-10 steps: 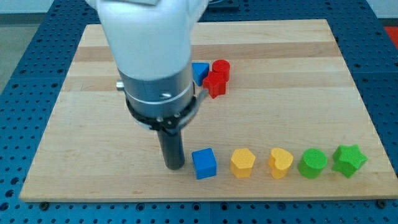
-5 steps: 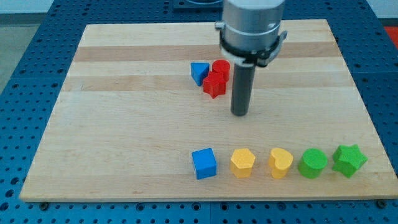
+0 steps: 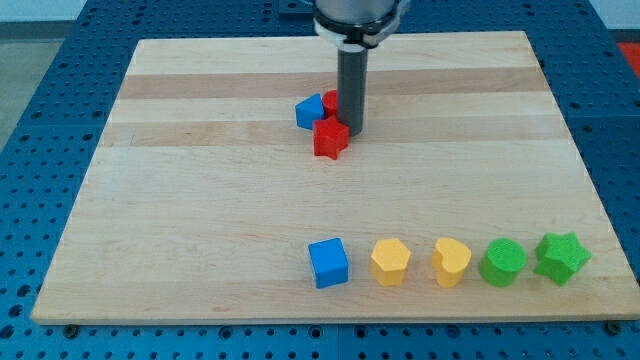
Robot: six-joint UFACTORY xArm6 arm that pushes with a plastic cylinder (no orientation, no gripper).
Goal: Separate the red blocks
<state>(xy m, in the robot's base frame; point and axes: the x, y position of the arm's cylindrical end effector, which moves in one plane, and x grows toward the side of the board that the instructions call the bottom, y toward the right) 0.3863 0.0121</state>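
Observation:
My tip (image 3: 352, 131) is down on the wooden board (image 3: 200, 200), touching the right side of the red cluster. A red star-shaped block (image 3: 329, 139) lies just left of and below the tip. A second red block (image 3: 331, 101) sits behind it, mostly hidden by the rod. A blue triangular block (image 3: 310, 110) touches the red ones on their left.
Along the view's bottom runs a row: a blue cube (image 3: 328, 263), two yellow blocks (image 3: 390, 261) (image 3: 451, 261), a green round block (image 3: 501, 263) and a green star (image 3: 561, 257).
The rod swept from the view's lower left across to the right of the red blocks, then pushed in; the red blocks and blue triangle shifted slightly left.

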